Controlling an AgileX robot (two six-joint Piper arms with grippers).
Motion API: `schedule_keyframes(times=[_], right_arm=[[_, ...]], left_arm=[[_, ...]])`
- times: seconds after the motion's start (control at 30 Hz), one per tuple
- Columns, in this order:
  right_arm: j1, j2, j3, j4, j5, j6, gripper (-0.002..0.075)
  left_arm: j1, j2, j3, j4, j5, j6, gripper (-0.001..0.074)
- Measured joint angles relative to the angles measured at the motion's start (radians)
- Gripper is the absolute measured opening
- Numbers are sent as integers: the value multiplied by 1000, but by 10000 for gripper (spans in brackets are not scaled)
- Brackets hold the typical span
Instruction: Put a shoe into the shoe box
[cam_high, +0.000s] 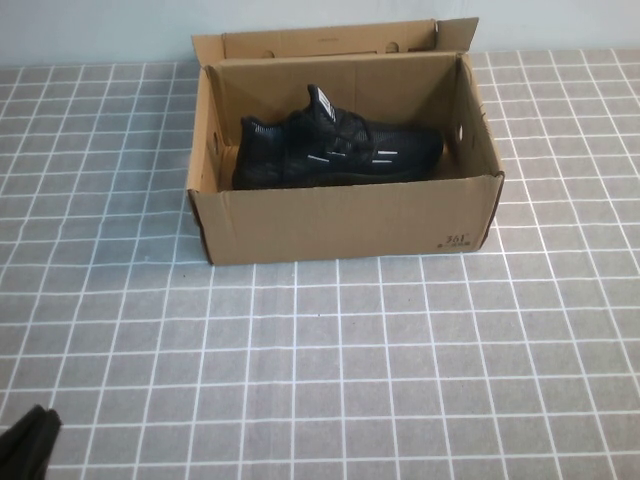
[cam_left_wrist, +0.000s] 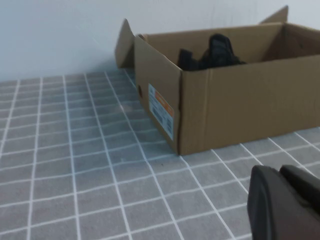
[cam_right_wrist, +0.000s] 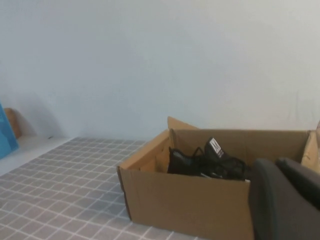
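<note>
The brown cardboard shoe box (cam_high: 340, 220) stands open at the back middle of the table, its flap lid folded back against the wall. Inside it the black shoe (cam_high: 335, 150) lies on its sole, toe toward the right, its white dashes and tongue label showing. My left gripper (cam_high: 25, 440) sits at the near left corner of the table, far from the box, shut and holding nothing. From the left wrist I see the box (cam_left_wrist: 240, 110), the shoe (cam_left_wrist: 212, 52) and that gripper (cam_left_wrist: 280, 171). My right gripper (cam_right_wrist: 276, 162) is shut and holds nothing, with the box (cam_right_wrist: 185, 200) and shoe (cam_right_wrist: 207, 162) beyond it.
A grey cloth with white grid lines (cam_high: 350, 380) covers the table, and a pale wall runs behind the box. The box's left end carries an orange and blue label (cam_left_wrist: 161, 111). In the right wrist view a blue object (cam_right_wrist: 6, 132) stands far off by the wall.
</note>
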Motion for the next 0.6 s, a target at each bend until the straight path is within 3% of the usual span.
schedule_keyframes(times=[0.53, 0.6], right_arm=[[-4, 0, 66, -42, 50, 0, -16], [-45, 0, 86, -70, 50, 0, -16]], left_arm=[[0, 0, 0, 2, 35, 0, -1], [0, 0, 0, 2, 35, 0, -1]])
